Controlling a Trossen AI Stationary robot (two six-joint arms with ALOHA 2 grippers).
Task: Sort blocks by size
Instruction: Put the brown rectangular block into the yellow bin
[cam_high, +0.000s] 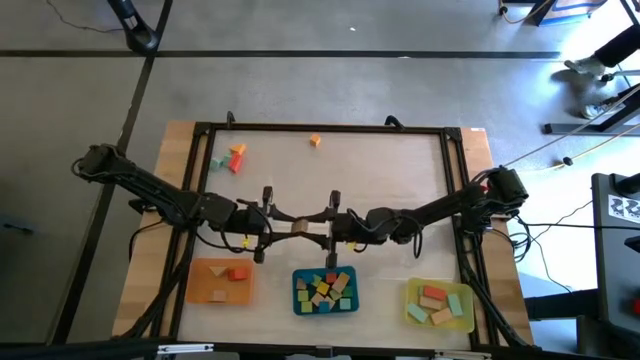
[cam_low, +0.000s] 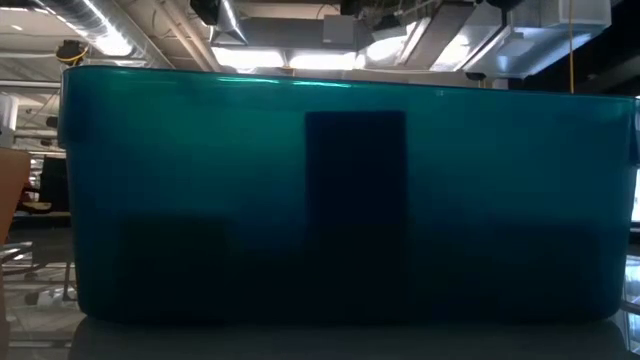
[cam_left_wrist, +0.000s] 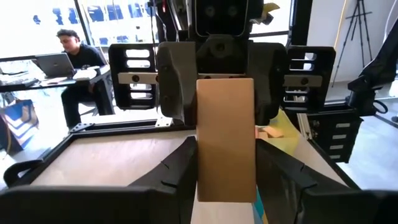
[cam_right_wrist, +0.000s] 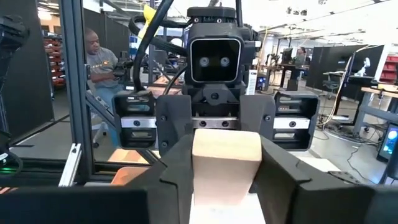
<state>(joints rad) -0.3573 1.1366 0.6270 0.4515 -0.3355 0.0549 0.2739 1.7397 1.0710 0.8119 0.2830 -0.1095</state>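
— High view first: what lies left of the teal tray (cam_high: 296, 290)?
— An orange tray (cam_high: 205, 272) sits just beside it on the bench (cam_high: 380, 170), with an orange block (cam_high: 238, 273) and a tan piece (cam_high: 218, 295) inside. Farther back on that same side, well apart from the teal tray, lie a red and orange pair (cam_high: 237, 157) and a mint block (cam_high: 215, 163).
— And over the teal tray itself?
— Both arms meet just behind it. The left tool (cam_high: 283, 222) and the right tool (cam_high: 338, 228) face each other, with one tan block (cam_high: 300, 227) between them.
— Who has hold of it?
— Both, as far as I can see. In the left wrist view the tan block (cam_left_wrist: 225, 137) stands pinched between that tool's own fingers (cam_left_wrist: 180, 171). In the right wrist view it (cam_right_wrist: 225, 155) fills the gap between that tool's fingers (cam_right_wrist: 177, 165) as well.
— What's in the teal tray?
— A heap of mixed blocks (cam_high: 327, 289): yellow, red, green, tan. The low view shows only the teal tray's wall (cam_low: 200, 200).
— Right of the teal tray?
— A yellow tray (cam_high: 412, 310) holding larger blocks (cam_high: 437, 303). One lone orange block (cam_high: 315, 141) lies far behind the teal tray.
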